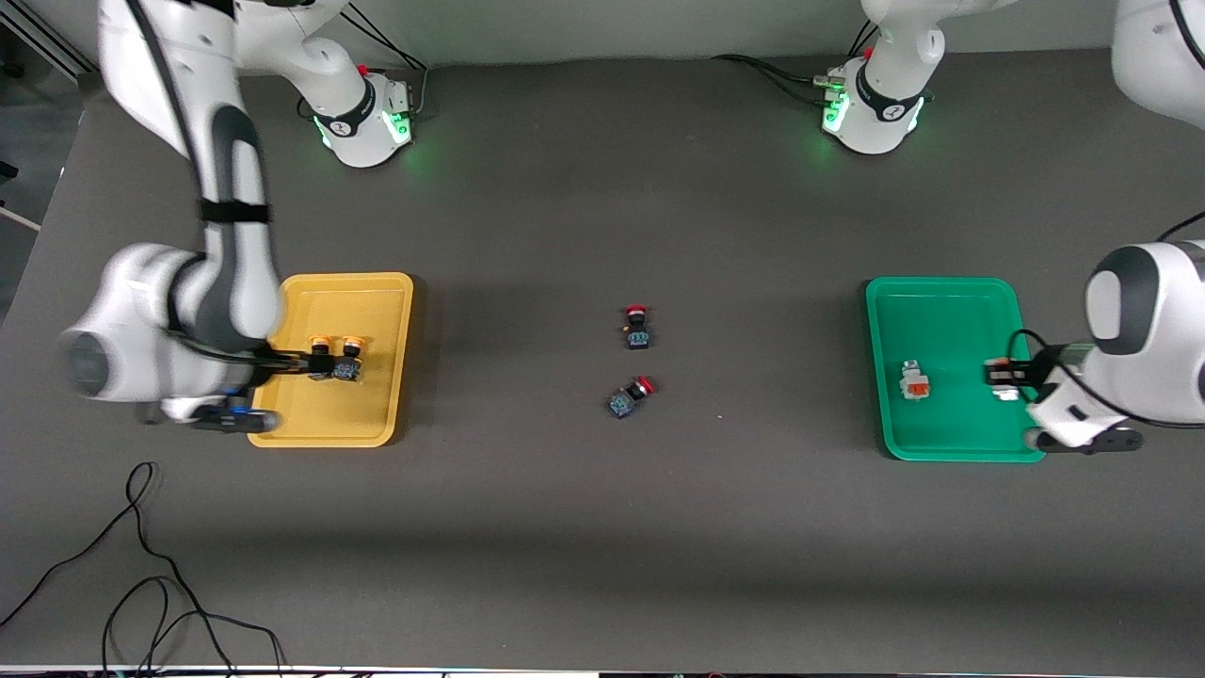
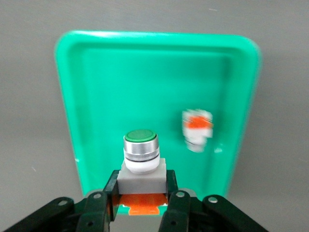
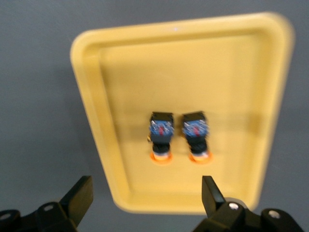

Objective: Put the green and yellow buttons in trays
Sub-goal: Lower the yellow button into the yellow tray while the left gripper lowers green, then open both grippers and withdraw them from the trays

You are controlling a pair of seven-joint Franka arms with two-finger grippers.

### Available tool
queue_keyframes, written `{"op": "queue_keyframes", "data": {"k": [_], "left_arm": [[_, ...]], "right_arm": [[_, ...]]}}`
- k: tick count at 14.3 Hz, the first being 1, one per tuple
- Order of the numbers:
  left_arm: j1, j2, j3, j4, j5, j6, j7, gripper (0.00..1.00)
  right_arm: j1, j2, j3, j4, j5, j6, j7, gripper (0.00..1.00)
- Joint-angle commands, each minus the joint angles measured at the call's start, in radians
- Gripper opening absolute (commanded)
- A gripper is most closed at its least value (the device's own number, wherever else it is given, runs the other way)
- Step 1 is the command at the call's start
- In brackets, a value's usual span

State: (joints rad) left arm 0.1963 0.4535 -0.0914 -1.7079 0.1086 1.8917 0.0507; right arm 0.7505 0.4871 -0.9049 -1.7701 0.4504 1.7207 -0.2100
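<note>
My left gripper (image 1: 1005, 375) (image 2: 141, 195) is shut on a white block button (image 2: 141, 162) with a green cap, silvery ring and orange insert. It holds it over the green tray (image 1: 951, 443) (image 2: 96, 96), at the side toward the left arm's end. A second white button (image 1: 913, 379) (image 2: 197, 128) lies in that tray. Two yellow-capped black buttons (image 1: 322, 356) (image 1: 350, 358) lie side by side in the yellow tray (image 1: 377, 424) (image 3: 120, 63), and both show in the right wrist view (image 3: 161, 135) (image 3: 196, 135). My right gripper (image 1: 299, 363) (image 3: 145, 198) is open and empty over that tray, beside the buttons.
Two red-capped black buttons (image 1: 636, 327) (image 1: 631, 397) lie on the dark table midway between the trays. Black cables (image 1: 141, 584) lie at the table's corner nearest the front camera, at the right arm's end.
</note>
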Motion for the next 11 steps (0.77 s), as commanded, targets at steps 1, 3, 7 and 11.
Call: {"op": "queue_keyframes", "data": {"k": [1,3,7,11], "left_arm": [[0.035,0.052,-0.013,-0.111,0.051,0.206,0.035,0.0],[0.034,0.1,-0.011,-0.139,0.056,0.294,0.035,0.0],[0.043,0.097,-0.011,-0.13,0.077,0.273,0.076,0.93],[0.06,0.053,-0.014,-0.056,0.075,0.115,0.09,1.0]], "right_arm": [[0.0,-0.12,-0.046,0.109,-0.113,-0.136,-0.014,1.0],[0.001,-0.226,-0.066,0.126,-0.185,-0.147,-0.009,1.0],[0.001,-0.344,-0.06,0.127,-0.269,-0.176,0.033,1.0],[-0.124,-0.387,0.123,0.135,-0.303,-0.194,0.108,1.0]]}}
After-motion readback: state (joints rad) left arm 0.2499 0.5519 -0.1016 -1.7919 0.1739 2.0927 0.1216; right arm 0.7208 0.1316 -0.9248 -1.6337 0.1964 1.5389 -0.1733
